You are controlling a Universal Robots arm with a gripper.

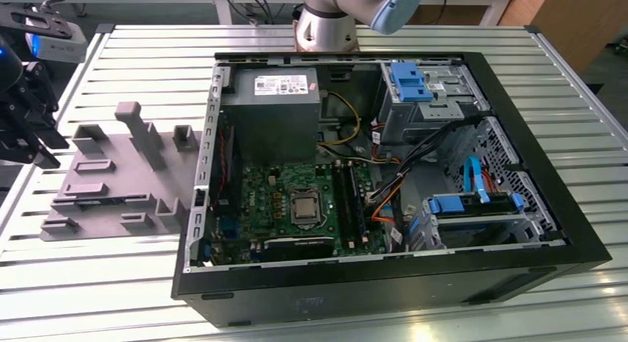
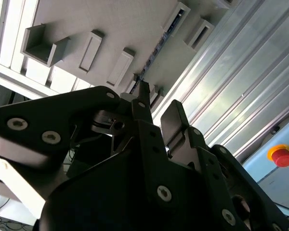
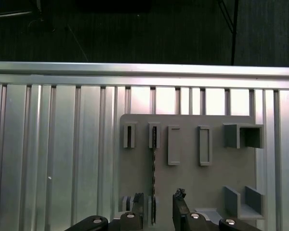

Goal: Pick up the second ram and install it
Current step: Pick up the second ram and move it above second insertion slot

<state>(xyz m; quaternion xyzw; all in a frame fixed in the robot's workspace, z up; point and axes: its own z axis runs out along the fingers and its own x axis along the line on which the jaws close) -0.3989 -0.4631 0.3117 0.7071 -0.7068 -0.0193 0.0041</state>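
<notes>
One black two-fingered gripper [image 1: 40,143] is hanging at the exterior view's left edge, over the ribbed aluminium table [image 1: 137,55] and just beside a grey moulded fixture plate [image 1: 108,165] with raised slots and posts. In the first wrist view its fingers [image 3: 138,209] are standing a narrow way apart and gripping nothing. The second ram [image 3: 153,173], a long thin dark circuit-board stick, is resting on edge in two of the plate's slots, its near end lying well below those fingers; neither finger is touching it. In the second wrist view the same stick [image 2: 158,48] is showing as a thin dark line leading to one fingertip, and a red round button [image 2: 279,156] is sitting off on a pale blue surface. One black open-sided computer tower case [image 1: 393,276] is lying on the table to the exterior view's right of the plate. It is holding, in turn, a grey boxed power supply [image 1: 270,114], a green motherboard [image 1: 265,198], long black memory slots [image 1: 351,198], and two sets of bright blue plastic drive latches [image 1: 407,81].
</notes>
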